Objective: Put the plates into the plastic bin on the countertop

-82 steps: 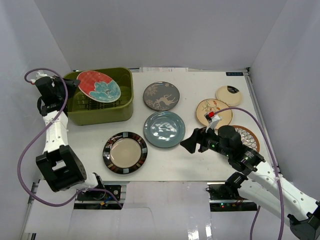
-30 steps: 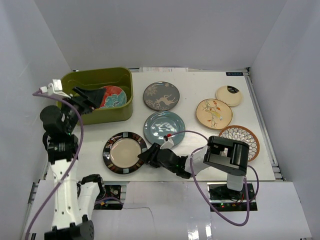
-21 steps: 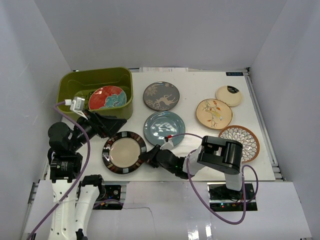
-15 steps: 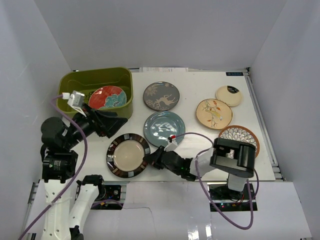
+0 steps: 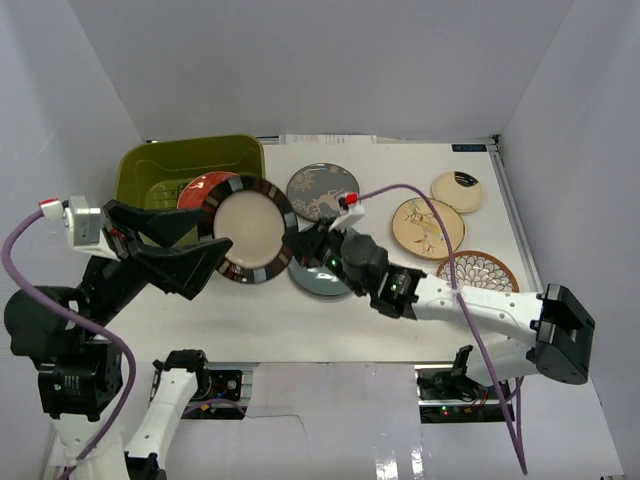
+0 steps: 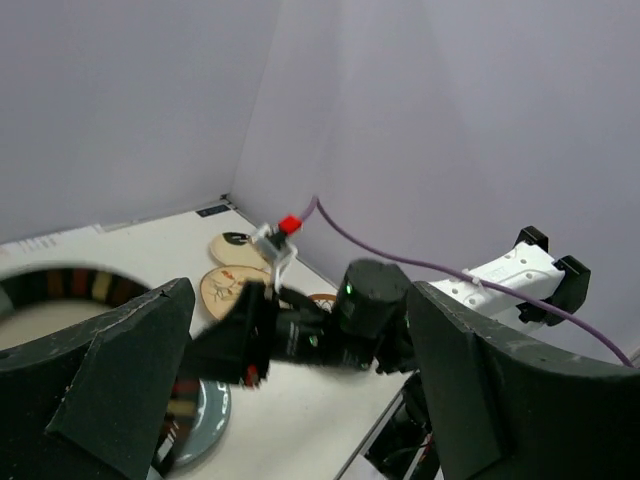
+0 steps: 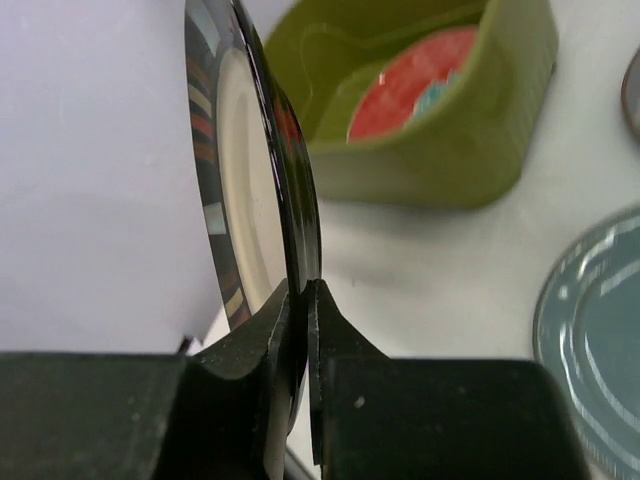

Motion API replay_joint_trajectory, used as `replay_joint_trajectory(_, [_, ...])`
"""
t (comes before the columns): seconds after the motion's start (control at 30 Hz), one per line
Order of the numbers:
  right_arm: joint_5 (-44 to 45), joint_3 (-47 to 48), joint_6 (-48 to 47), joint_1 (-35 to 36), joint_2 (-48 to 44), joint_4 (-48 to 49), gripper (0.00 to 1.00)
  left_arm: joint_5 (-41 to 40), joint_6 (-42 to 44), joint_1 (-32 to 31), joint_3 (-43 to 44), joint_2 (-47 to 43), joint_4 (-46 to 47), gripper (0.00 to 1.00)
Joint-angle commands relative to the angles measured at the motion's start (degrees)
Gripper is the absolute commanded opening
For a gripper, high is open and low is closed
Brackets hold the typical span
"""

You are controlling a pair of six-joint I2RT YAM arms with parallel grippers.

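Black-rimmed plate (image 7: 236, 190) stands pinched inside right claw (image 7: 299, 292).

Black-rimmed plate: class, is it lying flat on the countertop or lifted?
Lifted: the right gripper clamps the black-rimmed plate by its rim, and it overlaps the plastic bin above the countertop.

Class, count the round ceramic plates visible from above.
7: red-teal one in the olive-green plastic bin; black-rimmed one in the right fingers; grey deer, blue-grey (part-hidden), leaf-and-bird, small cream, petal on the white countertop.
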Motion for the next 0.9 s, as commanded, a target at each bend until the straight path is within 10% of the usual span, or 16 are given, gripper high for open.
replay_joint_trajectory(0.0, [-3.18,10.35,-3.39,-6.6,4.75,8.35,0.08,-2.01,-1.85,-0.4,-2.9,1.4,-2.95,0.98])
replay_joint_trajectory(0.63, [-9.71,81.08,-1.19,-14.08,61.02,-1.66,0.08,-4.12,-3.08,-1.45,-2.02,7.29,-0.85,0.98])
replay_joint_trajectory(0.87, [-13.05,81.55,7.34,-15.67,66.56,-2.89,0.08,-5.26,-3.51,-1.45,-7.11,6.84,0.3,0.98])
